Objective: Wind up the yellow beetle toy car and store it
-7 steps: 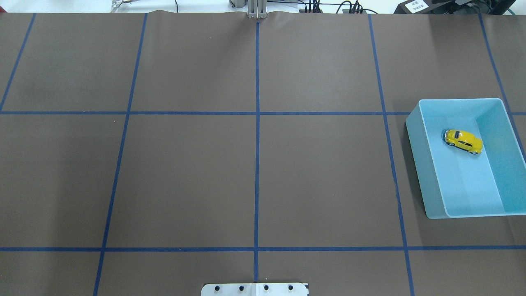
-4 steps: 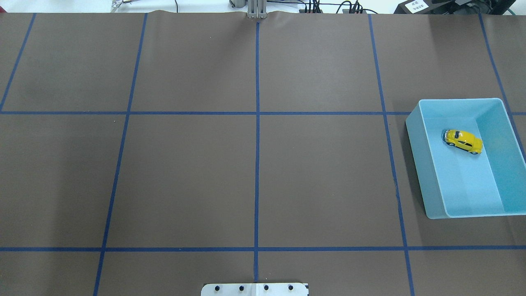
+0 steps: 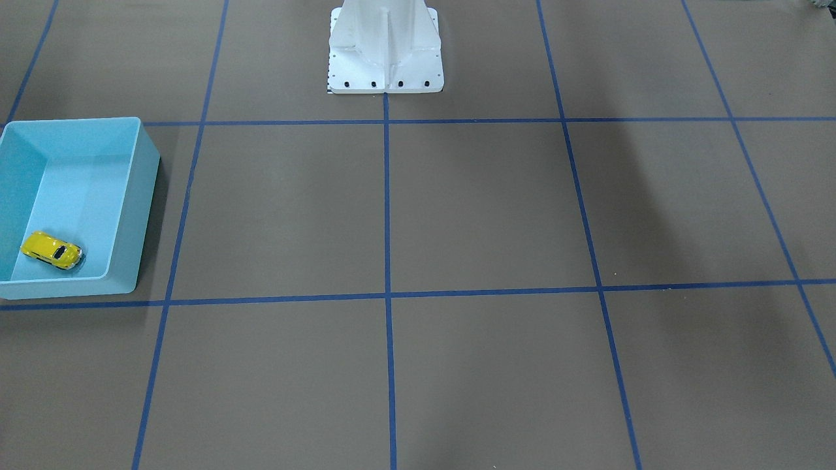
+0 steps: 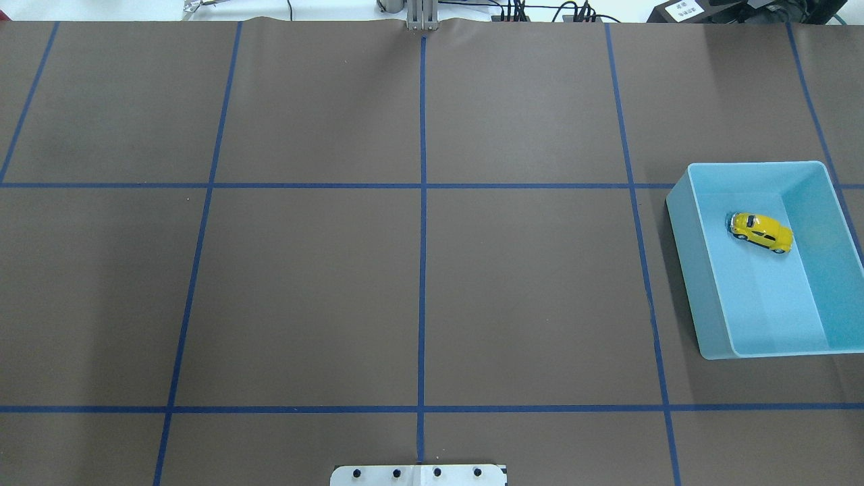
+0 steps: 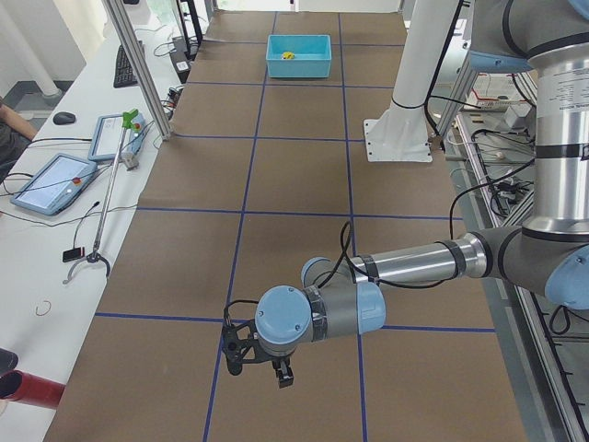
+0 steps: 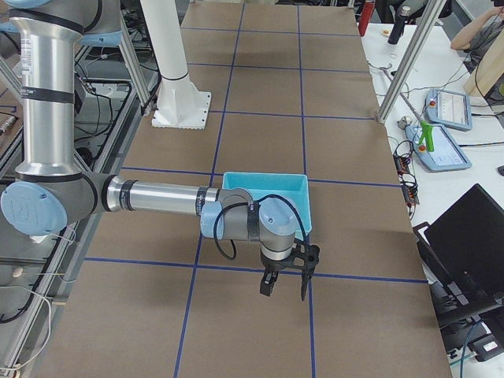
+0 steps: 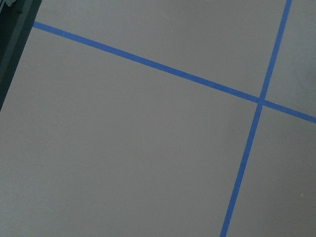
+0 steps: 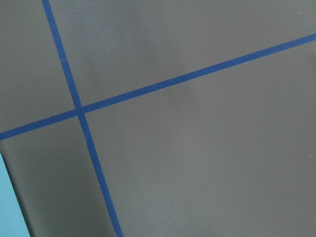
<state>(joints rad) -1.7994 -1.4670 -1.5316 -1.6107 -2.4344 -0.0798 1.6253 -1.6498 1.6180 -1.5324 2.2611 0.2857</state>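
The yellow beetle toy car (image 4: pixel 761 231) rests on its wheels inside the light blue bin (image 4: pixel 695 270), near its far end. It also shows in the front-facing view (image 3: pixel 51 250) within the bin (image 3: pixel 140 215). Neither gripper appears in the overhead or front-facing views. The left gripper (image 5: pixel 260 364) hangs over the mat at the table's left end, far from the bin (image 5: pixel 299 66). The right gripper (image 6: pixel 285 293) hangs just outside the bin (image 6: pixel 264 187); both are open. The wrist views show no fingers.
Blue tape lines divide the brown mat (image 4: pixel 418 270) into squares. A white post stands at the table's near middle. Tablets and a grabber tool (image 5: pixel 110 175) lie on the side desk. A corner of the bin (image 8: pixel 7 207) shows in the right wrist view.
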